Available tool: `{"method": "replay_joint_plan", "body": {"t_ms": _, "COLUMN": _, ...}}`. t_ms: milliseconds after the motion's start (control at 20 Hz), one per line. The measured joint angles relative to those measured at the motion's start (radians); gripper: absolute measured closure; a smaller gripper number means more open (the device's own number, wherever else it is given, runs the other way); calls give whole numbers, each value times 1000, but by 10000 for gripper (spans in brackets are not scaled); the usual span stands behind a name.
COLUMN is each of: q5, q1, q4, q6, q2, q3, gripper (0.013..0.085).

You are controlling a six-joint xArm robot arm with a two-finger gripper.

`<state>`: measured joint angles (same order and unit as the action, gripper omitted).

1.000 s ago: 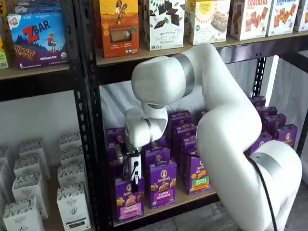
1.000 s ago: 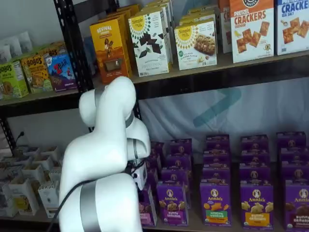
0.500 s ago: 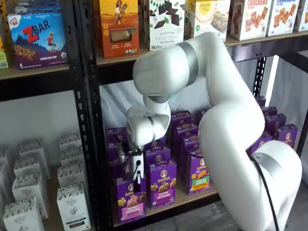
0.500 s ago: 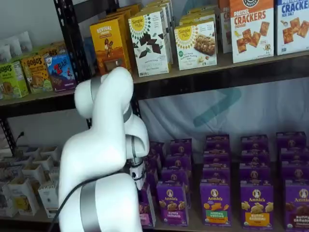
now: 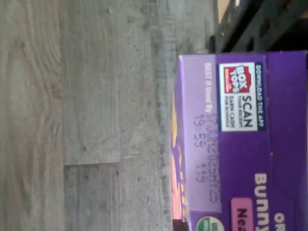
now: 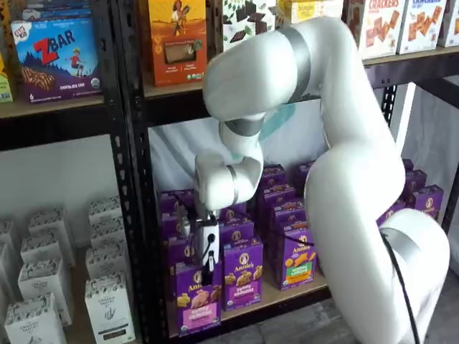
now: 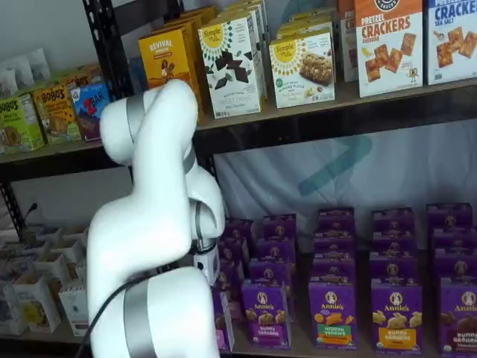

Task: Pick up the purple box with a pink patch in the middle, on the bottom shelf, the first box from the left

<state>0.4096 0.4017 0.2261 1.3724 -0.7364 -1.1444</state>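
The purple box with a pink patch point(image 6: 198, 301) hangs from my gripper at the left end of the bottom shelf's front row, out past the shelf's front edge. My gripper point(image 6: 207, 273) is at its top, and its black fingers are closed on the top edge. The wrist view shows the box's purple top point(image 5: 250, 144) close up, with a Box Tops label and grey floor beyond it. In a shelf view the box point(image 7: 223, 328) is mostly hidden behind my arm, and the fingers do not show there.
More purple boxes point(image 6: 241, 272) stand right beside and behind it in rows. A black upright post point(image 6: 136, 179) stands just to the left. White boxes point(image 6: 107, 304) fill the neighbouring bay. The upper shelf board point(image 6: 179, 89) carries cracker and snack boxes.
My arm has risen and swung a little to the right. The gripper and the purple box have shifted slightly right and forward together.
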Motion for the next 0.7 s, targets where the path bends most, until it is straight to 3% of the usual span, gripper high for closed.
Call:
{"method": "replay_joint_plan", "body": {"t_ms": 100, "q5": -15, "q1": 4, "q4": -13, "q6": -16, "q2": 45, "q3": 53, "gripper": 650}}
{"method": "replay_joint_plan", "body": {"t_ms": 250, "q5": -47, "q1": 9, "q4": -97, "q6": -97, "q2": 126, "q3": 147, "gripper": 650}}
{"method": "replay_joint_plan", "body": {"t_ms": 300, "q5": -43, "q1": 10, "q4": -106, "q6": -106, "q2": 152, "q3": 171, "gripper": 650}}
{"method": "replay_joint_plan", "body": {"t_ms": 700, "q5": -9, "q1": 8, "q4": -105, "q6": -106, "q2": 320, "q3": 321, "gripper": 650}}
